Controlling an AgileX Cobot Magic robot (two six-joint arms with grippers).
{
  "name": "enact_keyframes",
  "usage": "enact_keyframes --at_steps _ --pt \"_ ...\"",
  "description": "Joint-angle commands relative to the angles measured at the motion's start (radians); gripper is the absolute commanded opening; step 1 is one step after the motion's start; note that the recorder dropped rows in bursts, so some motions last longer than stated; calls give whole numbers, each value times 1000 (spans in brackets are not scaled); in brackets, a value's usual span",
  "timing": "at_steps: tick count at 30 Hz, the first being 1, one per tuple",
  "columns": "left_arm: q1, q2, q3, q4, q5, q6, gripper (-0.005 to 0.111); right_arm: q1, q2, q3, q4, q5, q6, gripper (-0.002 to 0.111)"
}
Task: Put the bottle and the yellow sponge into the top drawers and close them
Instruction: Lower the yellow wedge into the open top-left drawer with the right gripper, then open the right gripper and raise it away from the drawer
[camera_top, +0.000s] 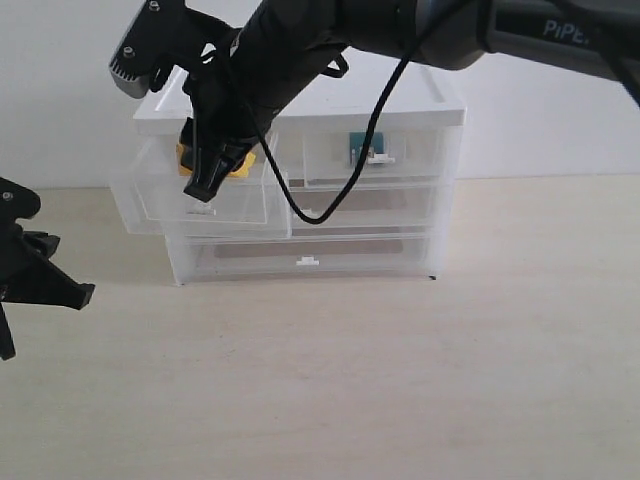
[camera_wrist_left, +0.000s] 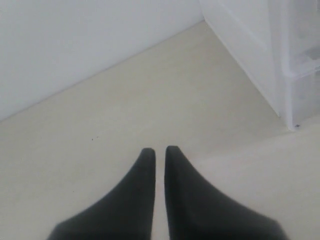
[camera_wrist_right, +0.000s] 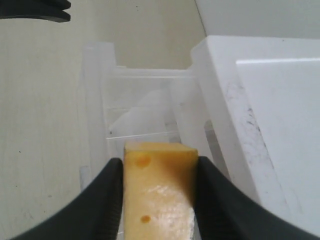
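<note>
The yellow sponge (camera_wrist_right: 157, 190) sits pinched between the fingers of my right gripper (camera_wrist_right: 159, 161), which is shut on it. In the exterior view that gripper (camera_top: 207, 183) reaches across and holds the sponge (camera_top: 240, 166) over the pulled-out top left drawer (camera_top: 160, 210). The open drawer (camera_wrist_right: 142, 107) lies just below the sponge. The bottle's teal label (camera_top: 356, 146) shows through the front of the shut top right drawer (camera_top: 400, 170). My left gripper (camera_top: 78, 295) hangs low at the left, shut and holding nothing (camera_wrist_left: 159, 150).
The white cabinet (camera_top: 300, 110) stands at the back against a white wall, with two full-width drawers (camera_top: 310, 262) shut below. Its side wall (camera_wrist_left: 250, 60) appears in the left wrist view. The beige table (camera_top: 400, 380) spreads in front.
</note>
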Motion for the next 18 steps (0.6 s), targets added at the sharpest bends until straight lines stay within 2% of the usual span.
enact_keyframes --at_steps 1,5,7,10,12,18 --pt "-1 -9 0 15 -9 -19 4 -8 -7 -3 3 -27 11 0" --pt "-1 -9 0 15 -10 -23 4 -8 -7 -3 3 -37 26 2" --pt "-1 -9 0 15 -10 -23 4 -8 -7 -3 -7 -46 54 10" --pt "-1 -9 0 15 -3 -27 4 -8 -7 -3 -18 -64 86 29" --pt "-1 -9 0 24 -3 -35 4 -8 -7 -3 -18 -68 84 36" --pt "-1 -9 0 31 -3 -38 4 -8 -5 -3 -18 -80 86 36"
